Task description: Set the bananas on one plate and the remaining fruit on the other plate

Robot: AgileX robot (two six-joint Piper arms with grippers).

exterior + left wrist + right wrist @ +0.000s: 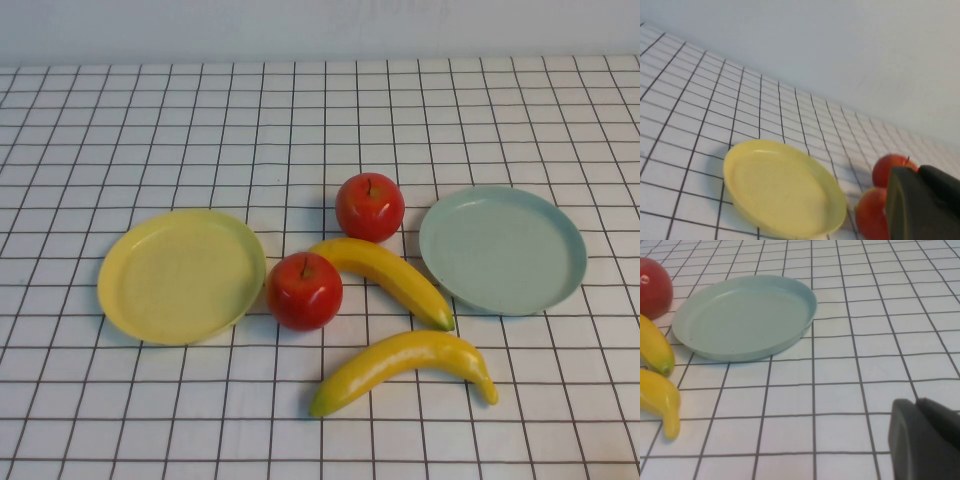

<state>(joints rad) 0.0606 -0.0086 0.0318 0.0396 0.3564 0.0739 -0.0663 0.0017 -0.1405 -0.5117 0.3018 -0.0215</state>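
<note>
A: Where does the fruit lie?

B: All four pieces sit on the bare bench, in the gap between the plates. The far apple [369,206] stands just beside the blue-green plate [502,250]; the near apple [304,291] touches, or nearly touches, the rim of the yellow plate [181,275]. One banana [385,275] runs between the apples, its tip close to the blue-green plate. The other banana [405,367] lies nearer the bench's front edge.

A: And the plates?

B: Both empty. Yellow sits toward the left edge, blue-green toward the right, well apart. By my reading, sorting has not begun.

A: Why that reading?

B: Nothing rests on either plate, and no arm appears in the high view. Each plate faces the arm on its own side, which would suit one arm per plate.

A: The end effectors?

B: The left end effector [925,202] hangs above the bench near the yellow plate, jaws together, holding nothing. The right end effector [925,440] hangs short of the blue-green plate, likewise closed and empty.
</note>
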